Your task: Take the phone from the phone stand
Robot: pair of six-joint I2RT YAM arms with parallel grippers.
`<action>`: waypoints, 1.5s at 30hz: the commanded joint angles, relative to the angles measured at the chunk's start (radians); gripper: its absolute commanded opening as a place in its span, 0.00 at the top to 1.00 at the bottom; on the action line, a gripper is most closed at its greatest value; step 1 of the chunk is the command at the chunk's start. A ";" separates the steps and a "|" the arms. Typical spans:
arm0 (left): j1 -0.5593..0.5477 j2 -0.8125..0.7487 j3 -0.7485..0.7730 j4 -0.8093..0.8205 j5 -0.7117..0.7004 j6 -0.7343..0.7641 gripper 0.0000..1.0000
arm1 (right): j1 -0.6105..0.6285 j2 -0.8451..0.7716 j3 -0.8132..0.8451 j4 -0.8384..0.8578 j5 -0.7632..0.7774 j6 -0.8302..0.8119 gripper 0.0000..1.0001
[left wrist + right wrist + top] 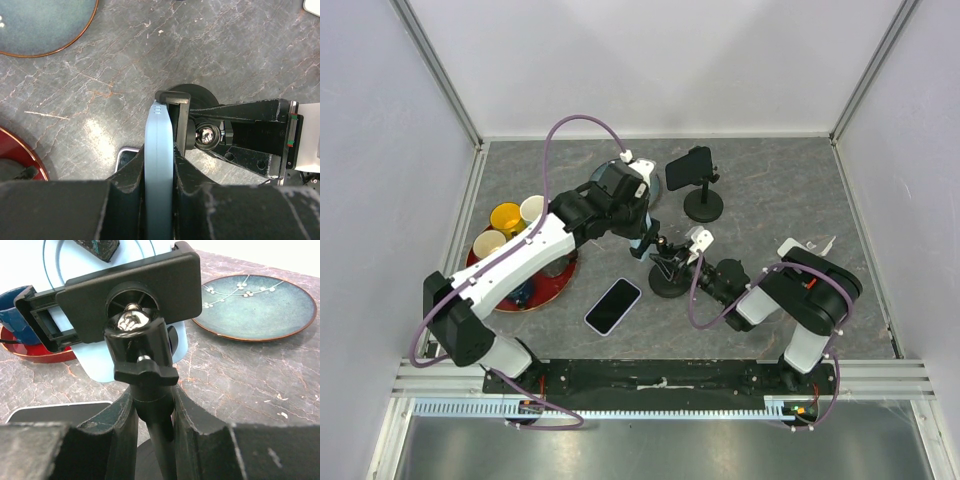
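The light-blue phone (159, 130), seen edge-on as a thin slab with rounded corners, is clamped in the black phone stand (131, 295). It is grasped by the left gripper (160, 172). The stand is clenched just below its ball joint by the right gripper (152, 425).

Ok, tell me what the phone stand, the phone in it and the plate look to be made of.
The phone stand: matte black plastic, moulded ribs showing; its ball joint mirror-bright, probably metal. The phone: smooth pale-blue shell, plastic or silicone case, unclear which. The plate: glossy glazed ceramic, teal with brown rim, white blossoms.
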 commanded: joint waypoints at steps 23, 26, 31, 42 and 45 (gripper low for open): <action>0.143 -0.369 -0.083 0.207 -0.337 -0.025 0.98 | -0.042 0.160 -0.039 -0.202 0.150 0.118 1.00; 0.142 -0.345 -0.101 0.189 -0.343 -0.039 0.98 | -0.044 0.159 -0.040 -0.202 0.153 0.118 1.00; 0.094 -0.247 -0.086 0.131 -0.358 -0.036 0.98 | -0.042 0.163 -0.040 -0.201 0.162 0.124 1.00; 0.027 -0.058 0.075 -0.107 -0.596 -0.045 0.98 | -0.042 0.172 -0.048 -0.190 0.203 0.140 1.00; 0.028 -0.041 0.095 -0.153 -0.644 -0.065 0.98 | -0.042 0.174 -0.051 -0.187 0.212 0.146 1.00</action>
